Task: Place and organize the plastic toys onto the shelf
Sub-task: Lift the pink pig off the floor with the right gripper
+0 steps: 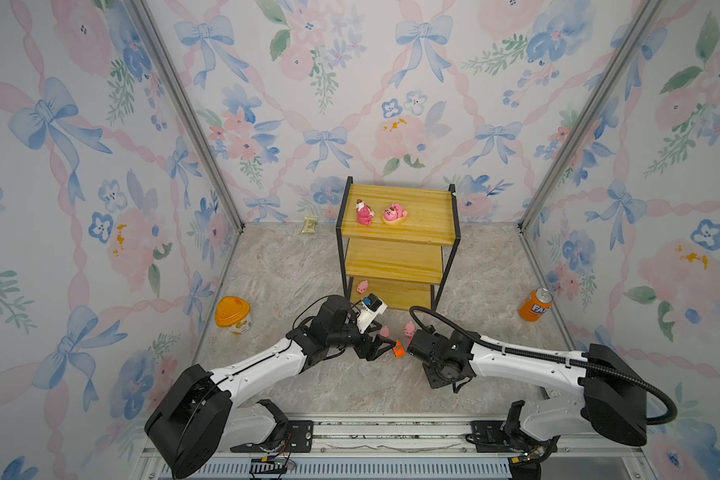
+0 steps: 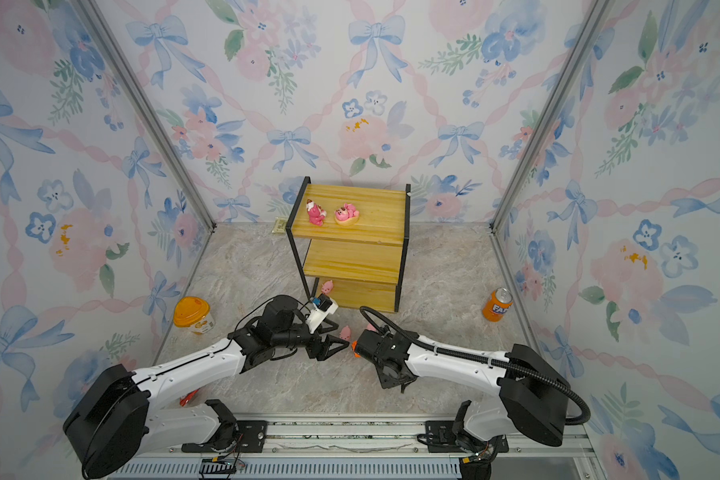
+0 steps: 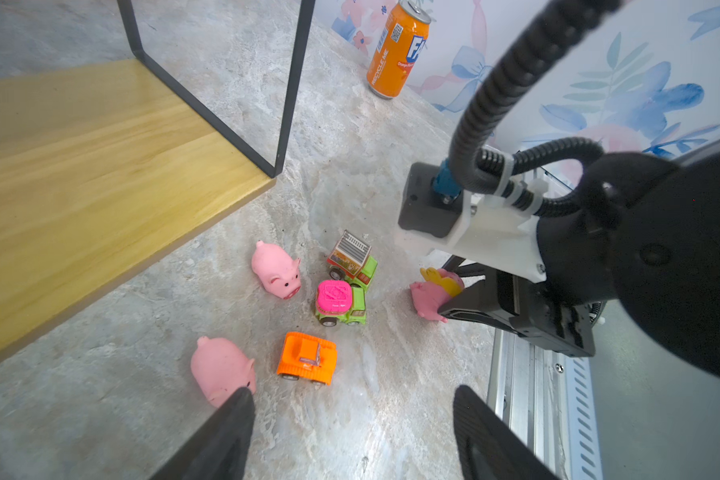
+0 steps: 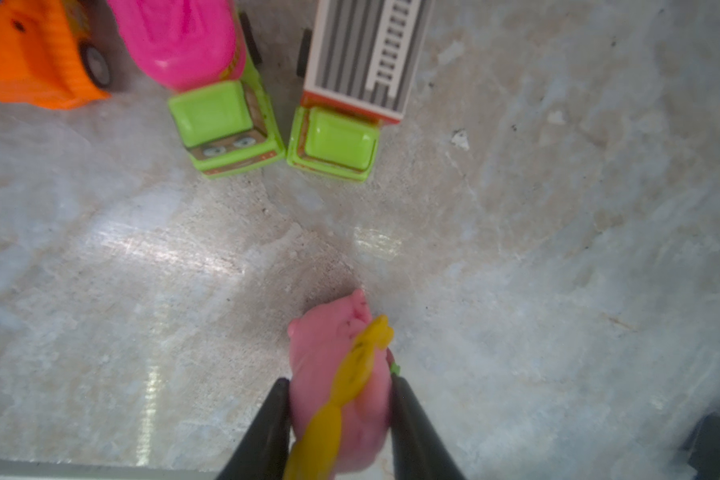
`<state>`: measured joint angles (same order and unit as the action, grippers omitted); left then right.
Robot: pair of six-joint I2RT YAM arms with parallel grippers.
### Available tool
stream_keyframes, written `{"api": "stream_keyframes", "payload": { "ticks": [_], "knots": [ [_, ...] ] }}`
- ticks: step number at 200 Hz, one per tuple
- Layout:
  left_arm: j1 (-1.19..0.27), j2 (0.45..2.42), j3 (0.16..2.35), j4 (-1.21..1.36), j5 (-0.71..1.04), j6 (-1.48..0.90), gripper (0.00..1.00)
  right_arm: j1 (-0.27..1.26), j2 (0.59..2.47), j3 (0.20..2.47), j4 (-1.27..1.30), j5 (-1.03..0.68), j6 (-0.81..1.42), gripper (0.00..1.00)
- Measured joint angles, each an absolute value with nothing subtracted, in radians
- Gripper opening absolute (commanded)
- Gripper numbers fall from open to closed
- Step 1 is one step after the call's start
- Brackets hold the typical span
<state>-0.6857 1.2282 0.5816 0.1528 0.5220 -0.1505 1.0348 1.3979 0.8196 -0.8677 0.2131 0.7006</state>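
My right gripper is shut on a pink figurine with a yellow piece, low over the marble floor; the figurine also shows in the left wrist view. My left gripper stands open with nothing between its fingers, just short of the orange car. A pale pink pig lies by one finger. Beyond sit the pink-green car, the brown-green car and another pig. The shelf carries two pink bears on its top board. A third pig lies by its bottom tier.
An orange soda can stands at the right wall and an orange-lidded tub at the left wall. A small packet lies at the back left of the shelf. The arms' metal rail runs along the front edge.
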Motion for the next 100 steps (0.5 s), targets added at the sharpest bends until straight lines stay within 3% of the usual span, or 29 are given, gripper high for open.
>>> {"api": "stream_keyframes", "payload": {
  "ticks": [61,100],
  "knots": [
    [-0.686,1.228,0.582,0.153,0.524,-0.150,0.76,1.036,1.399,0.831,-0.876,0.200,0.625,0.09],
    [-0.686,1.228,0.582,0.153,0.524,-0.150,0.76,1.044,1.350,0.953,-0.949,0.178,0.567,0.08]
  ]
}}
